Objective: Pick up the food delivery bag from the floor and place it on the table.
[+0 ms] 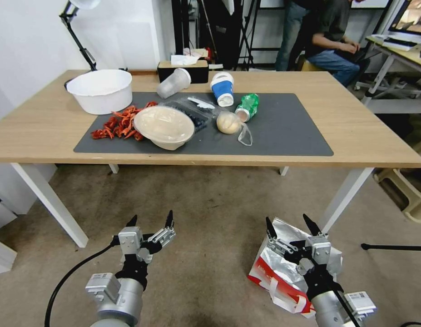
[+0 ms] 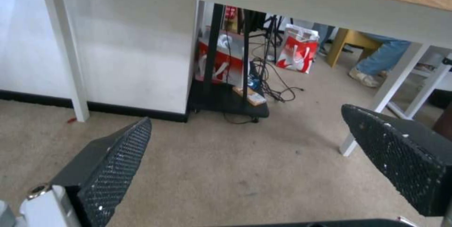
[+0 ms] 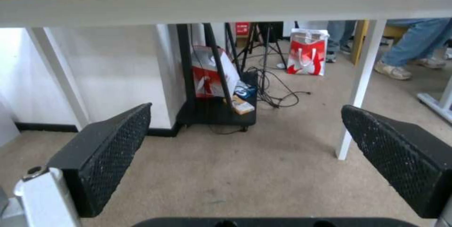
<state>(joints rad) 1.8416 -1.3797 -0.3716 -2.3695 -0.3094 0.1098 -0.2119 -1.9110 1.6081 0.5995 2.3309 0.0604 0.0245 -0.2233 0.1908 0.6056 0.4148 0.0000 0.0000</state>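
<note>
The food delivery bag (image 1: pixel 268 269) lies on the floor (image 1: pixel 210 204) at the lower right, showing crumpled silver foil, red edges and white handles. My right gripper (image 1: pixel 289 225) hangs open just above it, fingers spread and holding nothing. Left of it, my left gripper (image 1: pixel 151 220) is also open over bare carpet. The table (image 1: pixel 47 127) with its dark grey mat (image 1: pixel 292 131) stands ahead of both. In the wrist views the left gripper (image 2: pixel 245 117) and right gripper (image 3: pixel 247 108) face the space under the tabletop, pads wide apart.
On the table sit a white basin (image 1: pixel 101 91), a lidded bowl (image 1: pixel 165 126), cups and a green can (image 1: pixel 247 106). A white table leg (image 1: pixel 344 197) stands close behind the bag. Beyond the table are a black stand base (image 3: pixel 219 114), cables and another red-white bag (image 3: pixel 308 57).
</note>
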